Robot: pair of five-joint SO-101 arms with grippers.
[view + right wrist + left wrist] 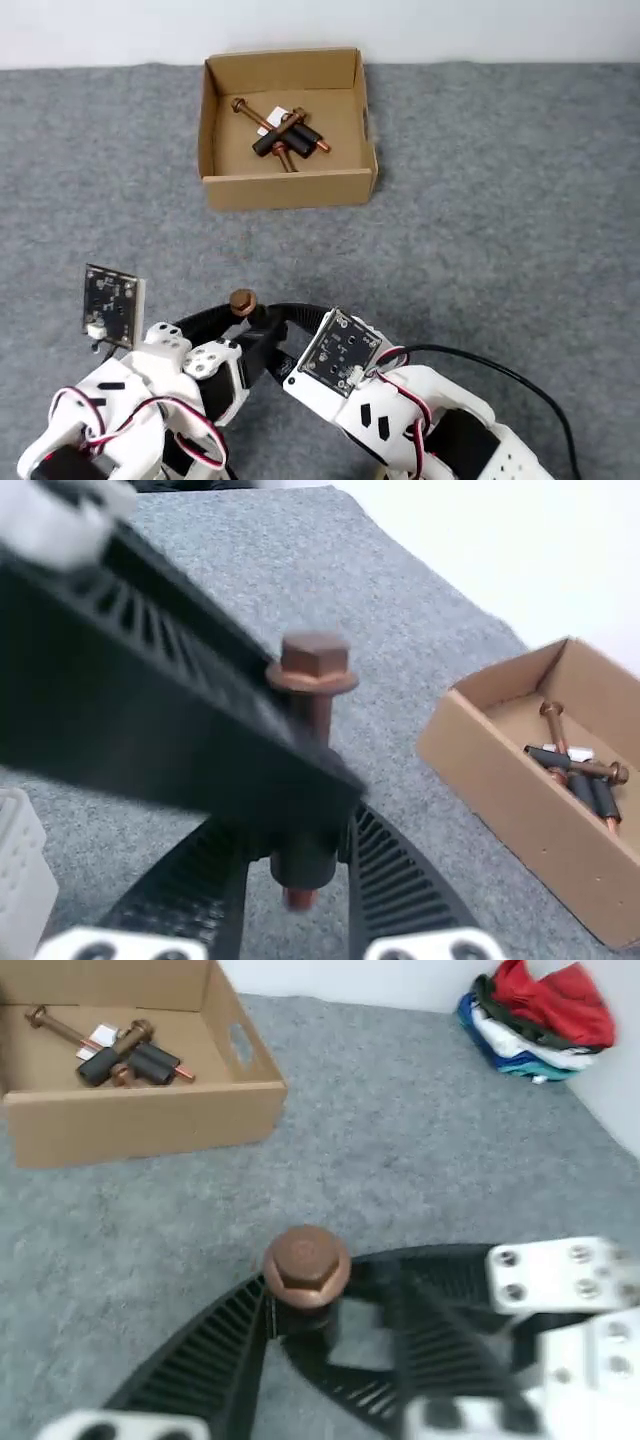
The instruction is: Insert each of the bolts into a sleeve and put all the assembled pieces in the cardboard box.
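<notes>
1. Grey felt counter [500, 200], carrying everything listed below.
2. Cardboard box [285, 188] at the far middle of that counter, open at the top. Already holds finished pieces [285, 135], lying flat and crossed on its floor.
3. Left arm [130, 400] and right arm [400, 410], both well short of the box on its near side. Side by side, converging on one spot in line with the box's left half.
4. Left jaws: opening around the shaft just under the hexagonal head, judging by both wrist views.
5. Right jaws: clamped lower down, one ribbed finger pressed against each flank of the sleeve.
6. Copper-coloured bolt [315, 670], held clear of the counter by the right jaws, well apart from the box's near wall. Long axis upright, head on top, tip pointing down.
7. Black sleeve [305, 852], upright on the same shaft, well below the head. Looks threaded right through, with the copper tip showing beneath it.
8. Deciding relation, as a judgement: box straight ahead of the held piece, beyond its near wall, with neither arm clearly nearer. Probably calls for the left jaws to move clear and the right to carry the upright piece forward over that wall. Some risk of the sleeve sliding off the shaft if only the bolt were gripped.
</notes>
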